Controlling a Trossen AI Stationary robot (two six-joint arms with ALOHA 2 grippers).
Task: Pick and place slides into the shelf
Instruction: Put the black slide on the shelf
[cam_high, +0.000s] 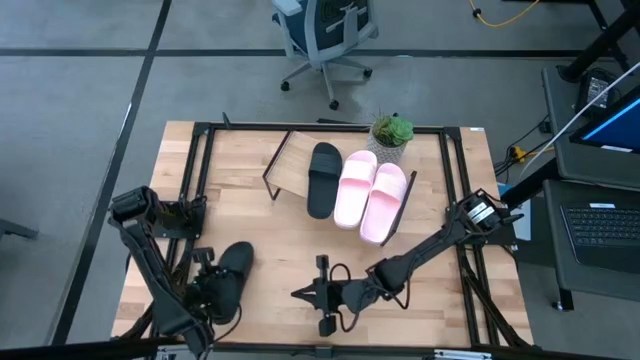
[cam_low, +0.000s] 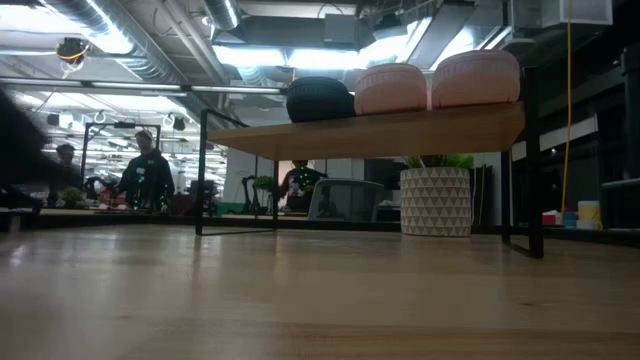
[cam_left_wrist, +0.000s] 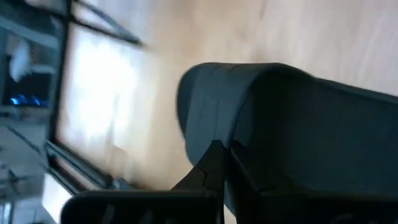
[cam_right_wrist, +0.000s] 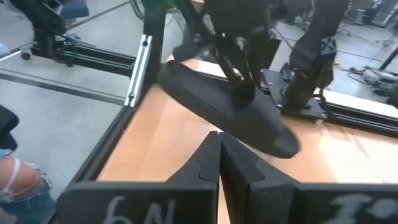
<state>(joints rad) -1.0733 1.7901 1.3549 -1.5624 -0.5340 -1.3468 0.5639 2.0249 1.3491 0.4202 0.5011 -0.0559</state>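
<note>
A black slide (cam_high: 322, 178) and two pale pink slides (cam_high: 355, 187) (cam_high: 385, 200) lie side by side on the shelf (cam_high: 290, 160) at the table's far middle. In the low view they sit on its board (cam_low: 380, 130). Near the front left, my left gripper (cam_high: 215, 285) is shut on a second black slide (cam_high: 234, 268), which the right wrist view shows raised and tilted (cam_right_wrist: 224, 112). My right gripper (cam_high: 300, 294) hangs shut and holding nothing near the front middle, pointing at that slide. My left gripper holds the black slide about halfway along its length (cam_right_wrist: 241, 93), its fingers (cam_right_wrist: 236, 74) coming from above and slanting down. Whether they have the strap or the side edge I cannot tell. The slide hangs tilted, one end high (cam_right_wrist: 171, 74), the other low (cam_right_wrist: 283, 143), seemingly clear of the table.
A potted plant (cam_high: 391, 132) stands at the far edge beside the shelf's right end. Black frame rails (cam_high: 190, 190) run along the table's left and right sides. Bare wood lies between the shelf and both grippers. An office chair (cam_high: 325, 40) and people (cam_low: 145, 175) are beyond the table.
</note>
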